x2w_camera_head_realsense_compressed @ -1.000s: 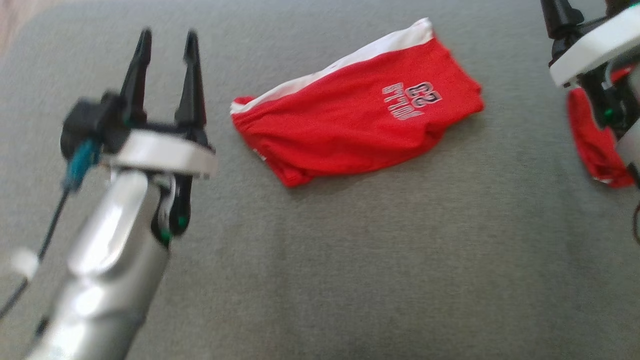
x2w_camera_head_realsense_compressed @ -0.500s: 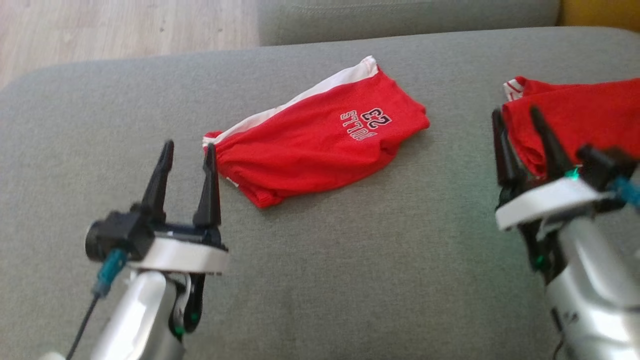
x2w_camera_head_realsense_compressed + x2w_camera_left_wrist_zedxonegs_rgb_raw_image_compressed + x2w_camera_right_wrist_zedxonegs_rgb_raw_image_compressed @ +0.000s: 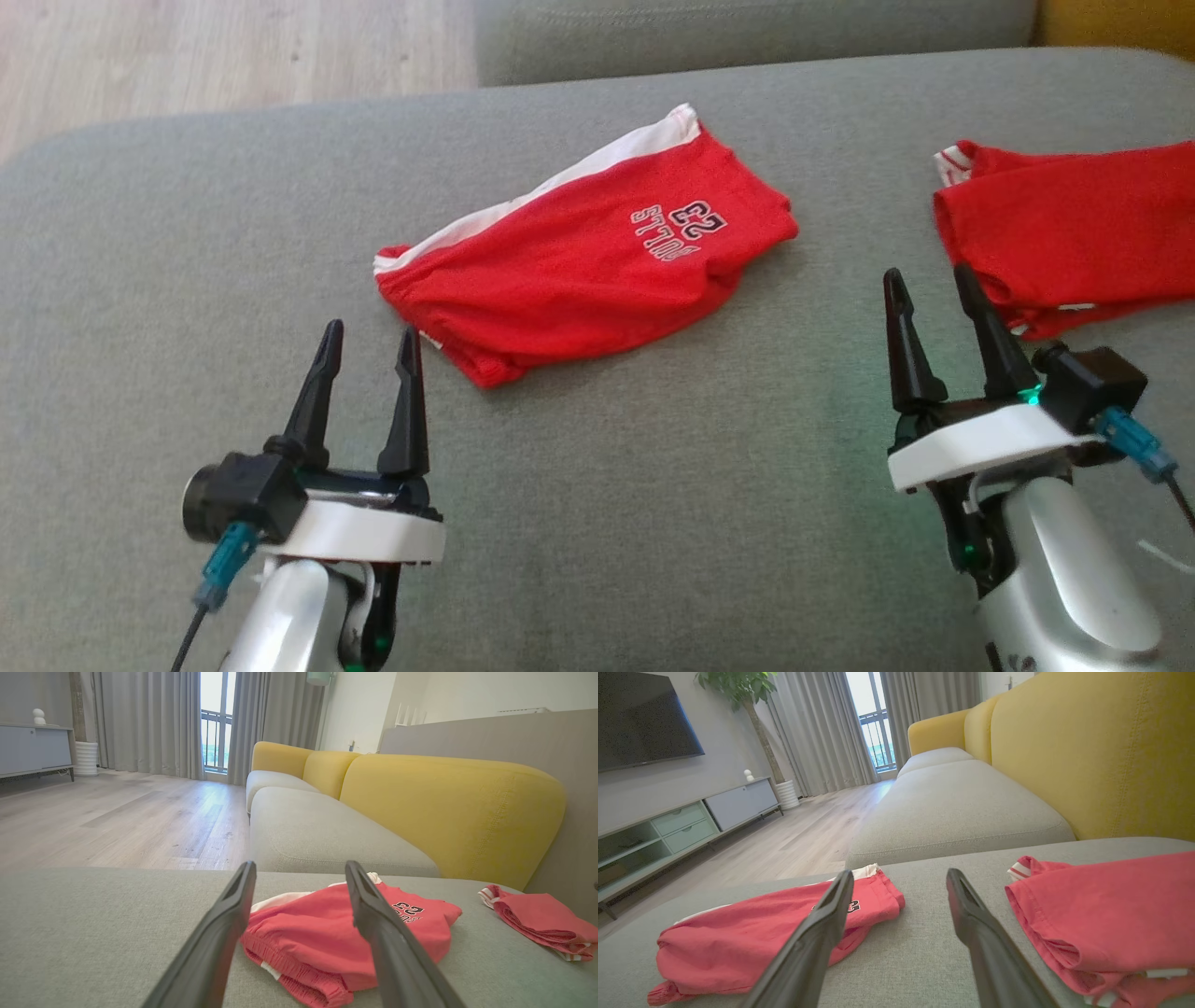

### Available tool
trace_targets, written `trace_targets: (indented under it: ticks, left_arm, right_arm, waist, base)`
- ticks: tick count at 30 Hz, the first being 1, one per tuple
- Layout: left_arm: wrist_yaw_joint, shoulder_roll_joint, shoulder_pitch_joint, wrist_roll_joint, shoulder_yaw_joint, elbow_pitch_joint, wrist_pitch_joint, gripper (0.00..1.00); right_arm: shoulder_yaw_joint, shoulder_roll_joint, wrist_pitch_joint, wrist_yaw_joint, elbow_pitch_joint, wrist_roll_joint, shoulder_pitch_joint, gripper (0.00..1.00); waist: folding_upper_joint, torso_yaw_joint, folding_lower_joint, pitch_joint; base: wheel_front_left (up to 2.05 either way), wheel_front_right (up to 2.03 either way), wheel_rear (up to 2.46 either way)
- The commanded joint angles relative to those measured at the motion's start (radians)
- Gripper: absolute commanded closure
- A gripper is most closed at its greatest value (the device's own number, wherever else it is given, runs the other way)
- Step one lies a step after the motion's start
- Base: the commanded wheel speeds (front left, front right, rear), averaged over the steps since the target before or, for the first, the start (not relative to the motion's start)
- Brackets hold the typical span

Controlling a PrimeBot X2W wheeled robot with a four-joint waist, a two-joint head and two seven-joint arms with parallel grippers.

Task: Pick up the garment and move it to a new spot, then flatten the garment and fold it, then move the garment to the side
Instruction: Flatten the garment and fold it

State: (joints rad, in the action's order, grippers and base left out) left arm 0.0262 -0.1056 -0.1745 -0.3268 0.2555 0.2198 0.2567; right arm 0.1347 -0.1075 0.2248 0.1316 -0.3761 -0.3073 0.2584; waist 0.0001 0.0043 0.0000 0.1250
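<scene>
A folded red garment (image 3: pixel 588 257) with a white side stripe and a "23" print lies in the middle of the grey seat cushion (image 3: pixel 653 523). My left gripper (image 3: pixel 371 327) stands open just in front of its near left corner, not touching it. In the left wrist view the garment (image 3: pixel 317 938) lies past the open left gripper (image 3: pixel 300 864). My right gripper (image 3: pixel 927 273) is open and empty, to the garment's right. The right wrist view has the garment (image 3: pixel 752 933) to the left of the right gripper (image 3: pixel 900 873).
A second folded red cloth (image 3: pixel 1074 238) lies at the cushion's right, just beyond my right gripper, and shows as the red cloth (image 3: pixel 1106 905) beside its fingers. A yellow backrest (image 3: pixel 1087 756) rises behind. Another grey seat (image 3: pixel 747 37) and wood floor (image 3: pixel 233 65) lie beyond.
The head camera tilted up early on, shifting the whole picture. Since half a second ago both grippers have drawn back toward me, the right one away from the second red cloth. Both stay open.
</scene>
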Motion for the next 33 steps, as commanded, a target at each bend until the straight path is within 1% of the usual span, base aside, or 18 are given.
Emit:
trace_targets:
  ticks: [1,8,13,22,27,33]
  left_arm:
    - [0.008,0.002,-0.033,0.014,-0.044,-0.032,0.005,0.0]
    - [0.04,0.03,-0.054,0.041,-0.057,-0.016,0.005,0.0]
    - [0.056,0.044,-0.07,0.041,-0.062,-0.006,0.005,0.0]
    - [0.07,0.054,-0.104,0.04,-0.043,0.002,0.005,0.0]
    - [0.069,0.055,-0.11,0.017,-0.023,0.003,0.005,0.0]
    - [0.054,0.055,-0.122,-0.009,0.008,-0.003,0.005,0.0]
  right_arm:
    - [0.009,0.007,-0.008,-0.001,0.044,0.014,0.024,0.0]
    - [-0.004,0.04,-0.072,-0.001,0.032,0.038,0.058,0.0]
    - [-0.029,0.051,-0.093,-0.001,-0.028,0.062,0.128,0.0]
    - [-0.177,0.057,-0.164,-0.001,-0.226,0.062,0.278,0.0]
    - [-0.264,0.057,-0.204,-0.001,-0.37,0.1,0.358,0.0]
    - [-0.304,0.057,-0.23,-0.001,-0.512,0.146,0.446,0.0]
  waist:
    - [-0.0001,0.014,0.0,0.016]
    - [-0.0001,0.073,0.0,0.069]
    - [-0.0001,0.124,0.0,0.102]
    - [-0.0001,0.218,0.0,0.155]
    - [-0.0001,0.25,0.0,0.178]
    - [-0.0001,0.275,0.0,0.198]
  base:
    - [0.0,0.0,0.0]
    - [0.0,0.0,0.0]
    - [0.0,0.0,0.0]
    - [0.0,0.0,0.0]
    - [0.0,0.0,0.0]
    - [0.0,0.0,0.0]
